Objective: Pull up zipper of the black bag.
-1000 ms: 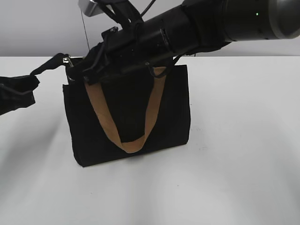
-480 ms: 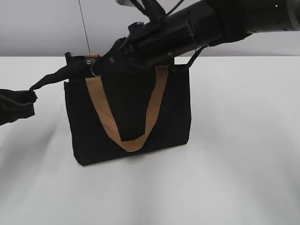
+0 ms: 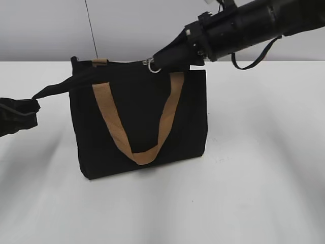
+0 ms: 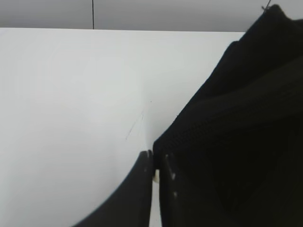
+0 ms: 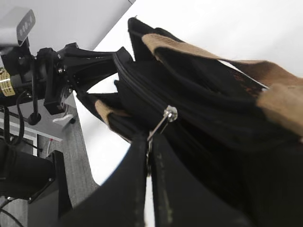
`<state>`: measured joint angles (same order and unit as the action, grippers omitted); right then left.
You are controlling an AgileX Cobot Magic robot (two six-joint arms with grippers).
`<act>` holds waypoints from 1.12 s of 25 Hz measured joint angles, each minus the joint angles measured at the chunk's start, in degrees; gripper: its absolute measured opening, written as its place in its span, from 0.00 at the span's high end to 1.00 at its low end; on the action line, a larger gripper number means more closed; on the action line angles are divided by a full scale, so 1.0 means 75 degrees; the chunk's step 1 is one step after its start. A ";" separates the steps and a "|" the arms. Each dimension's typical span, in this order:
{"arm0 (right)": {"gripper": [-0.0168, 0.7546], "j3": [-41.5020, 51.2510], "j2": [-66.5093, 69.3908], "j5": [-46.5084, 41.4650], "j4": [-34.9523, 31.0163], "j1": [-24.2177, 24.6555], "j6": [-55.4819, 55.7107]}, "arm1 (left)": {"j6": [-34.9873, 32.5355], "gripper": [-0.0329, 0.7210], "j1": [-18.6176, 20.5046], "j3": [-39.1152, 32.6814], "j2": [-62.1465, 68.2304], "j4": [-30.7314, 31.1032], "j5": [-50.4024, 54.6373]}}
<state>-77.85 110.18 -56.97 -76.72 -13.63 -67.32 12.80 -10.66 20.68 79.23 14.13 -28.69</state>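
The black bag (image 3: 137, 127) stands upright on the white table with its tan handle (image 3: 137, 152) hanging down the front. Its zipper (image 3: 122, 65) runs along the top edge. The silver ring pull (image 3: 154, 66) sits past the middle, toward the right. My right gripper (image 3: 161, 61) is shut on the pull; the right wrist view shows the clasp (image 5: 169, 113) and ring clamped at my right gripper (image 5: 149, 142). My left gripper (image 3: 34, 105) is shut on the black fabric tab (image 3: 61, 87) at the bag's left end, held taut; in the left wrist view the gripper (image 4: 156, 161) pinches black fabric (image 4: 227, 132).
The white table (image 3: 254, 168) stretches around the bag. A thin dark cable (image 3: 91, 30) hangs behind the bag against the grey wall. In the right wrist view the other arm's base and a stand (image 5: 38, 71) show beyond the table edge.
My right gripper has drawn the ring pull along the top edge from the bag's left end to right of the middle. The left gripper holds the tab still.
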 joint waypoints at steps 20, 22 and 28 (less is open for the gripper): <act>0.58 0.0000 -0.0916 -0.0436 0.2865 0.0120 0.1446 | 0.0865 0.62 -0.0104 0.0739 -0.0712 0.0180 0.2538; 0.56 0.0000 -0.1085 -0.0515 0.3567 -0.0068 0.1938 | 0.0891 0.50 -0.0392 0.1062 -0.1174 -0.0069 0.3575; 0.54 0.0339 -0.1918 -0.0003 0.4943 -0.0413 0.3061 | 0.0899 0.43 -0.1299 0.1790 -0.2357 -0.0965 0.6752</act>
<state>-75.31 95.80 -56.99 -39.65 -16.73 -44.36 19.54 -20.40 34.10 61.56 6.89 21.96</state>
